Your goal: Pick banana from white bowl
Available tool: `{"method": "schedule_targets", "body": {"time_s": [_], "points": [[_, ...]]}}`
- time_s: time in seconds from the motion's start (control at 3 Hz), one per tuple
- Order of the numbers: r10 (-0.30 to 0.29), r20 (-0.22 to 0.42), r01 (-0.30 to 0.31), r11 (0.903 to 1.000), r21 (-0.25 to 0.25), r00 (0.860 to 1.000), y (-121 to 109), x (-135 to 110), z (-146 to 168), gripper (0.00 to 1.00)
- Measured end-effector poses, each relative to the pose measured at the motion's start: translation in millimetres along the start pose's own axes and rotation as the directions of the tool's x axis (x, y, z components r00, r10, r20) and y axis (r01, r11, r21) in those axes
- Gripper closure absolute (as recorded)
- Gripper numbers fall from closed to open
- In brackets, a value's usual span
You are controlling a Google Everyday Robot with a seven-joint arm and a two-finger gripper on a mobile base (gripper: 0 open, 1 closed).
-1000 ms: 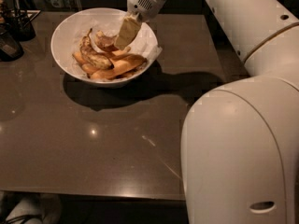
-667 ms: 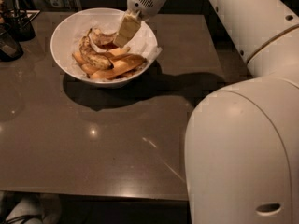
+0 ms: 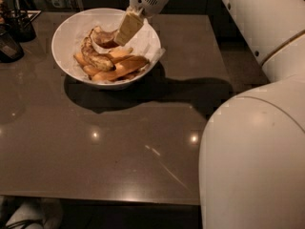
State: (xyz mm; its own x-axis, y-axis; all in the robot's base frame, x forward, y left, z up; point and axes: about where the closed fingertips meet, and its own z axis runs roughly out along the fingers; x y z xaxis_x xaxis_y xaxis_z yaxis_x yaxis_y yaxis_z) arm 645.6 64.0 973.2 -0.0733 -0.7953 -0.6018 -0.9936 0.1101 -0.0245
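The white bowl (image 3: 66, 32) stands at the far left of the dark table, lined with white paper and holding several bananas. The short, stubby, brown-mottled banana (image 3: 104, 36) lies at the back of the pile. My gripper (image 3: 125, 30) reaches down into the bowl from the upper right, and its tip is right beside this banana's right end, touching it or very close. A brown-mottled banana with a long stem (image 3: 95, 57) and smooth yellow-orange bananas (image 3: 121, 67) lie in front.
My arm's large white links (image 3: 252, 166) fill the right side of the view. Dark containers (image 3: 12, 32) stand at the table's far left corner. The table's front edge (image 3: 95, 199) runs along the bottom, with a shoe-like shape below it.
The gripper stays at the banana in the bowl. My arm's near link has shifted slightly to the right. The bowl and the other bananas have not visibly moved, but the back banana has shifted slightly up and to the left.
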Motion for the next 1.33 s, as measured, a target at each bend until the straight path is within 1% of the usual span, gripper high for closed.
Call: {"method": "schedule_targets", "body": {"time_s": [0.33,0.67,1.0,1.33], "points": [[0.009,0.022,-0.009,0.9999,0.013,1.000,33,1,-12,1.00],[0.009,0.023,-0.009,0.9999,0.014,1.000,33,0,-12,1.00],[0.023,0.037,-0.025,0.9987,0.045,0.999,53,-1,-19,1.00],[0.047,0.109,-0.063,0.9871,0.148,0.993,98,-11,-50,1.00]]}}
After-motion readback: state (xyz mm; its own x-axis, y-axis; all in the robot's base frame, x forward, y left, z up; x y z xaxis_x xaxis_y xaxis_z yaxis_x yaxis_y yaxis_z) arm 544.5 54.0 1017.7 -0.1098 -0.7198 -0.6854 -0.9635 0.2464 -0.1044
